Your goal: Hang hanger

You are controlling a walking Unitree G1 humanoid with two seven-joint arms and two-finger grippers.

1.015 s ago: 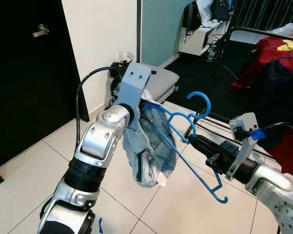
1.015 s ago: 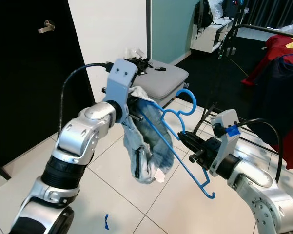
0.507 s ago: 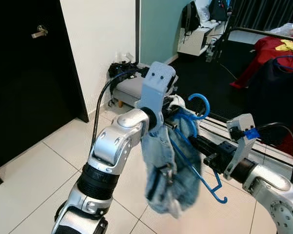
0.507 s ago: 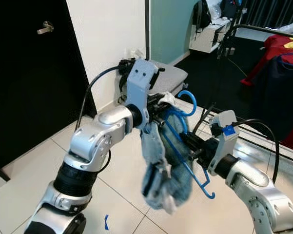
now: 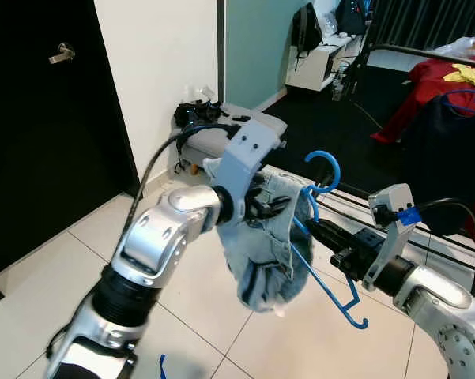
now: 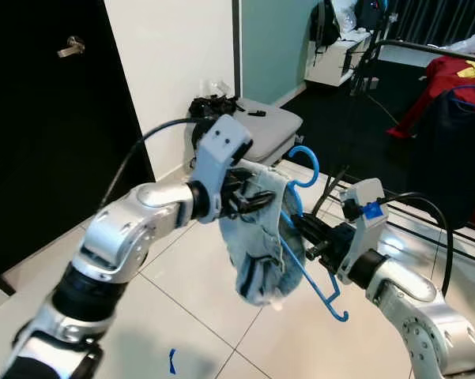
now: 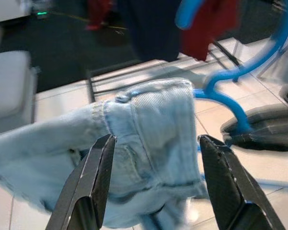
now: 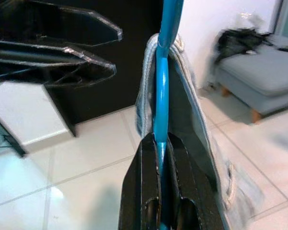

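While the right gripper (image 8: 159, 158) pinches the blue hanger (image 5: 324, 237), denim shorts (image 5: 269, 245) drape over it. The left gripper (image 7: 153, 177) is spread wide around the denim.

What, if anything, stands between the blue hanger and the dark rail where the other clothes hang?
Nothing visible blocks it. The right gripper is shut on the blue hanger, denim garment draped over it, the open left gripper at the cloth. Open floor lies before the rail.

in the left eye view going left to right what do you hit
door handle → left arm → denim garment → blue hanger's hook → right gripper → red clothing
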